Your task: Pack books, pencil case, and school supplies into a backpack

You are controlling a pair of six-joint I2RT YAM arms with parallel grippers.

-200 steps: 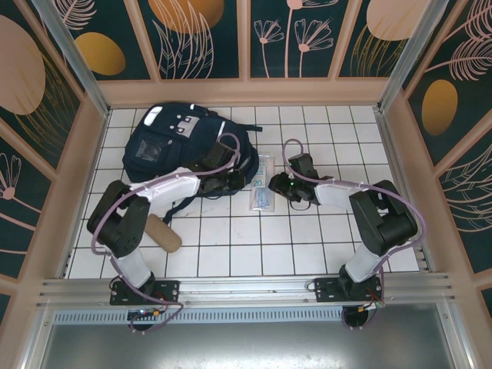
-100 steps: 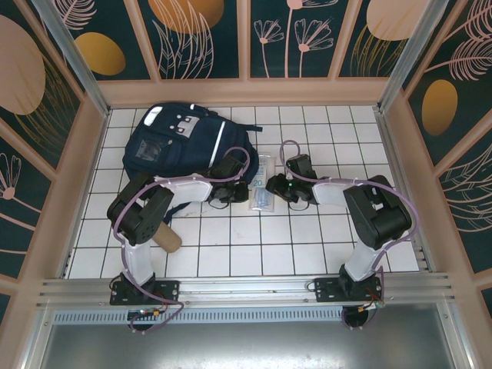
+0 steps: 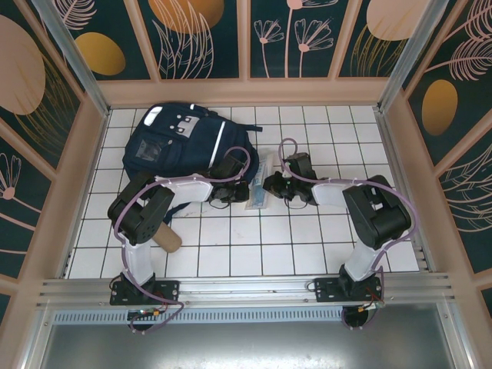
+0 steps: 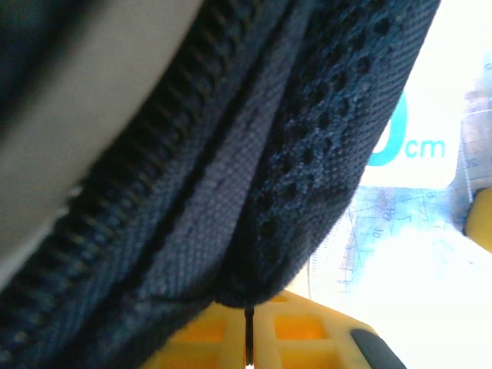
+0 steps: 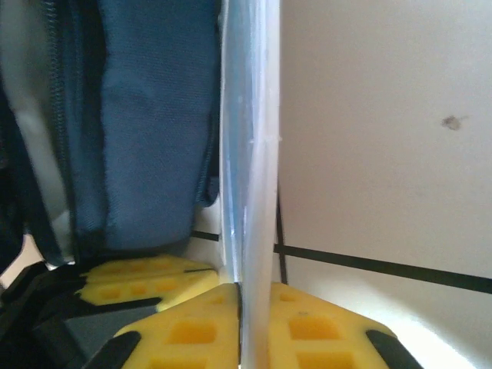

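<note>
The backpack (image 3: pixel 177 142) lies flat on the far left part of the tiled table (image 3: pixel 307 246), its white stripes and buckles facing up. The left gripper (image 3: pixel 237 190) sits at the backpack's near right corner. In the left wrist view its yellow pads (image 4: pixel 304 330) stand almost together, with a fold of dark mesh fabric running down into the thin slit between them, so it seems to be pinching the backpack's edge, though the closeness of the view makes this hard to be sure of. A zip (image 4: pixel 146 192) runs slantwise across the fabric above the fold.

The packet (image 3: pixel 258 198) stands just beside the backpack's right edge, between the two grippers. It is tipped up on its long edge rather than lying flat. The right gripper (image 3: pixel 269 184) reaches it from the right. In the right wrist view the packet (image 5: pixel 250 154) shows edge-on as a thin clear strip rising straight up from between the yellow pads (image 5: pixel 323 338), which are pressed against it on both sides. Blue backpack (image 5: pixel 154 138) cloth is close on its left, bare white tile on its right.

In the left wrist view the packet's (image 4: pixel 415 146) print shows "cm" in blue-green letters past the fabric.

A tan roll (image 3: pixel 163 234) lies on the table near the left arm, apart from the backpack
</note>
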